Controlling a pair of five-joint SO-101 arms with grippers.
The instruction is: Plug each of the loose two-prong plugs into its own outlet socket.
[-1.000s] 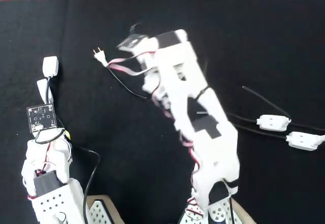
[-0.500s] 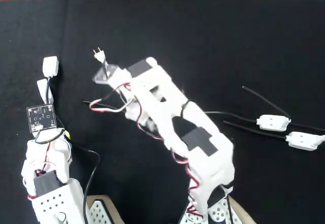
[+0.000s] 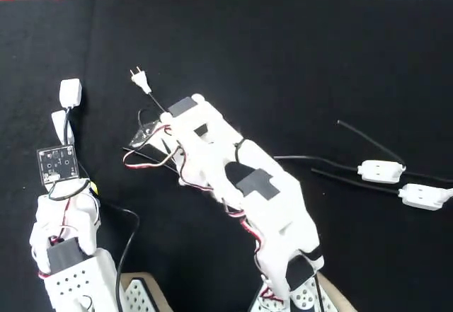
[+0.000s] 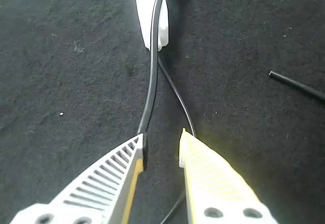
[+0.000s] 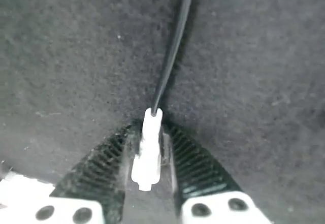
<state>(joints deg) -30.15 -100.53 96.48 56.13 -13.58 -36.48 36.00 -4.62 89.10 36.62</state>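
Observation:
A loose white two-prong plug (image 3: 140, 79) lies on the black cloth at the back left, its cable trailing under my right arm. My right gripper (image 3: 146, 136) sits low, just in front of that plug. In the right wrist view its black fingers (image 5: 106, 155) are on either side of a narrow white plug (image 5: 148, 148), whose black cable (image 5: 175, 46) leads away. Two white sockets (image 3: 70, 91) (image 3: 61, 124) lie at the far left. My left gripper (image 4: 161, 141) is part open in front of the nearer socket (image 4: 150, 10), straddling its cable (image 4: 152, 82).
Two more white sockets (image 3: 381, 171) (image 3: 423, 196) lie at the right with black cables and loose cable ends (image 3: 341, 123). Another black cable end (image 4: 274, 74) lies beside the left gripper. My right arm (image 3: 248, 185) spans the middle of the table.
My right arm swung left and dropped towards the cloth, its gripper ending just in front of the loose plug. The left arm and the sockets stayed still.

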